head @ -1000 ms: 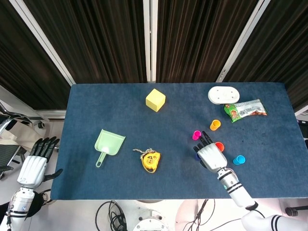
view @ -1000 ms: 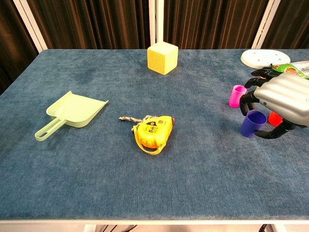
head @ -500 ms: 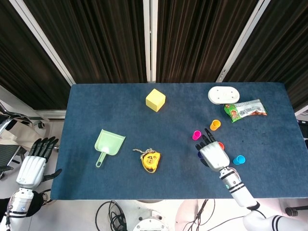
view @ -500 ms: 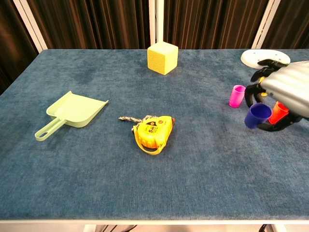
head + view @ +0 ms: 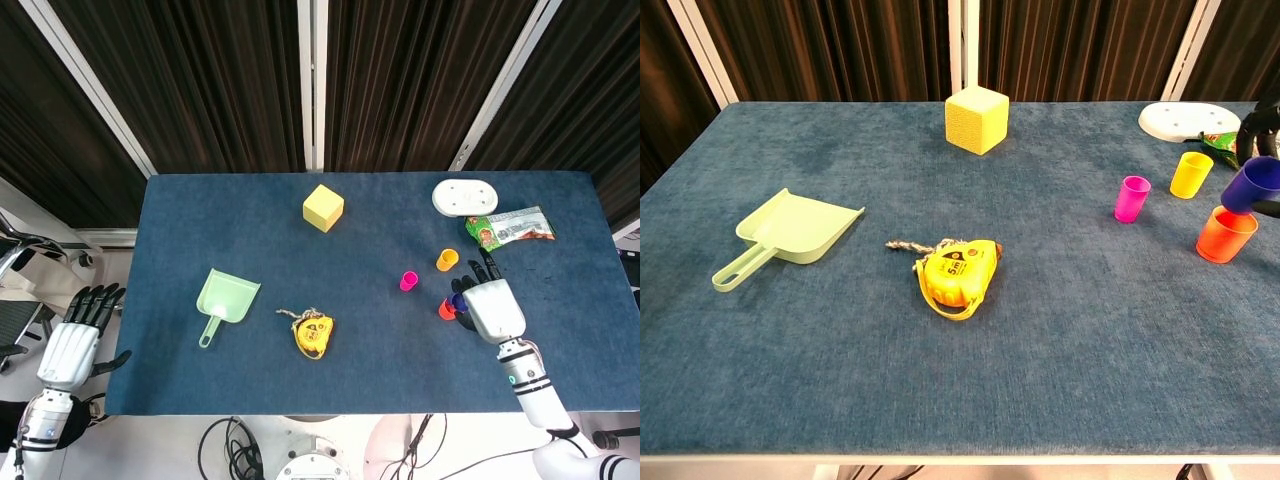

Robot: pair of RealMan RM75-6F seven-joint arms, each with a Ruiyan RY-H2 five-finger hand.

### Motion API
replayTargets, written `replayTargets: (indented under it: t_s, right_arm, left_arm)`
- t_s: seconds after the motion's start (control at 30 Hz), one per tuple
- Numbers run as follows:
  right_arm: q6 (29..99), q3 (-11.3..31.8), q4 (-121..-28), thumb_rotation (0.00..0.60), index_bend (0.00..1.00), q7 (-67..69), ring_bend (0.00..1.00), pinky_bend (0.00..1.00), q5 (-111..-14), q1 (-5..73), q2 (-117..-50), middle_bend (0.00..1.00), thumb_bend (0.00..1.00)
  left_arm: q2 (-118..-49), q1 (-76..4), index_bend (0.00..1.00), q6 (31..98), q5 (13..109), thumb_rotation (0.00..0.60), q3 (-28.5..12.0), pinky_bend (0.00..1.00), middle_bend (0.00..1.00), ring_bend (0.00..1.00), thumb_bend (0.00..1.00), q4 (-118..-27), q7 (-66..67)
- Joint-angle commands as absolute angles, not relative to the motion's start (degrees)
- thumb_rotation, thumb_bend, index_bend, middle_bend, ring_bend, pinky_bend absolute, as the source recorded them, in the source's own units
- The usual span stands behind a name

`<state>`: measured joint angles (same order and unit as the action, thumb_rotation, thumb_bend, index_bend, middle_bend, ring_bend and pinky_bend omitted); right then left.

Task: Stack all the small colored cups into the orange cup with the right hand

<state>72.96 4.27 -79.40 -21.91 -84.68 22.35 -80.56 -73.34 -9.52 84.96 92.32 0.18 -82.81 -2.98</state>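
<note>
My right hand (image 5: 492,308) grips a purple cup (image 5: 1252,183), also seen from above (image 5: 458,300), and holds it in the air just above and right of an orange-red cup (image 5: 1227,234) (image 5: 445,311). In the chest view only dark fingertips show at the right edge. A yellow-orange cup (image 5: 1190,174) (image 5: 446,260) stands further back. A pink cup (image 5: 1132,198) (image 5: 408,281) stands upright to the left. The light blue cup is hidden under my right hand. My left hand (image 5: 72,345) hangs off the table's left side, fingers apart and holding nothing.
A yellow cube (image 5: 323,207) sits at the back middle. A green dustpan (image 5: 226,300) and a yellow tape measure (image 5: 313,332) lie at the left and centre. A white oval dish (image 5: 465,197) and a snack packet (image 5: 508,229) lie at the back right.
My right hand has lifted the purple cup off the table and carried it right, from beside the pink cup to above the orange-red cup. The left hand stayed put.
</note>
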Motion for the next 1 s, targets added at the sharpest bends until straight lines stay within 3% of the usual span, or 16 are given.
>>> replayTargets:
  t_s: [0.03,0.4,0.6,0.77,1.0]
  right_arm:
    - [72.49,4.06,-78.26,0.6,0.63,-20.86,0.19,0.0,-84.56,22.31,-81.3,0.56,0.21]
    - [70.44,4.07,-77.44,0.6,0.61,-20.15,0.19,0.0,-83.57,22.85,-81.96,0.54,0.17]
    - [69.6,4.01,-77.59,0.6,0.53,-19.83,0.18,0.0,-83.06,22.96,-81.74,0.48,0.14]
    - [69.7,4.22,-77.87,0.6,0.37,-19.35,0.12,0.0,-83.02,23.02,-81.56,0.38,0.12]
    - [69.65,4.4,-78.26,0.6,0.33,-19.11,0.09,0.0,-82.59,22.93,-80.93,0.35,0.12]
  left_arm:
    - [-73.27,-9.61,0.04,84.75,92.17,0.6,0.11,0.0,0.02,0.0,0.15,-82.99,-2.74]
    - [-73.17,-9.94,0.04,84.09,91.82,0.6,-0.01,0.0,0.02,0.0,0.15,-83.38,-2.24]
    - [-73.28,-9.89,0.04,84.19,91.77,0.6,0.0,0.0,0.02,0.0,0.15,-83.22,-2.37]
    - [-73.29,-9.8,0.04,84.23,91.71,0.6,0.06,0.0,0.02,0.0,0.15,-83.09,-2.48]
    - [-73.49,-9.77,0.04,84.24,91.64,0.6,0.07,0.0,0.02,0.0,0.15,-82.8,-2.66]
